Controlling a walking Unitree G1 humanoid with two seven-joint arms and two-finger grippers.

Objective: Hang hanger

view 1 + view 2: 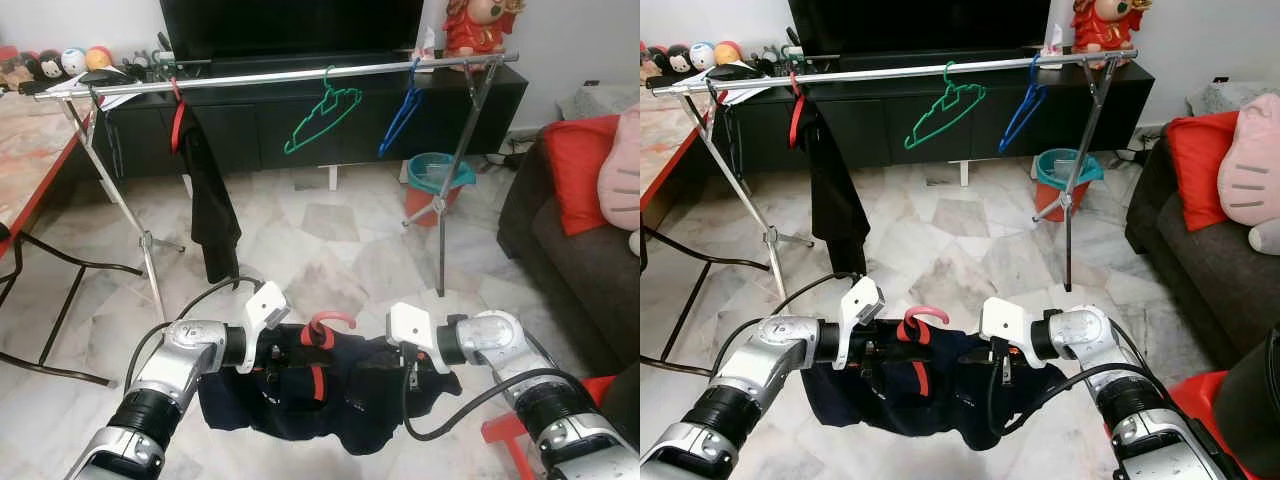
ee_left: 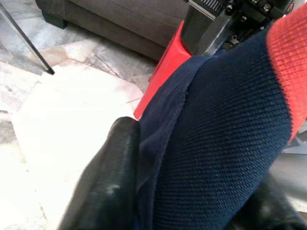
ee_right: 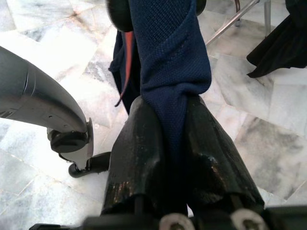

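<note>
We hold the navy shirt stretched between left pincer and right pincer, both clamped on its fabric, keeping its red hanger hook upright toward the rail at 12 o'clock.

Rail: I see it run across ahead of me, above my arms, with open floor between.
Free stretch, left-centre: I read bare rail between the black garment and the green hanger.
Free stretch, far end: short, between the blue hanger and the right stand leg.
Green to blue: near each other, narrow room.
Left side: rack legs and the table close that flank.
Right side: sofa with red cushion hems me in.
Behind rail: black cabinet just beyond; teal bin by the right leg.
</note>
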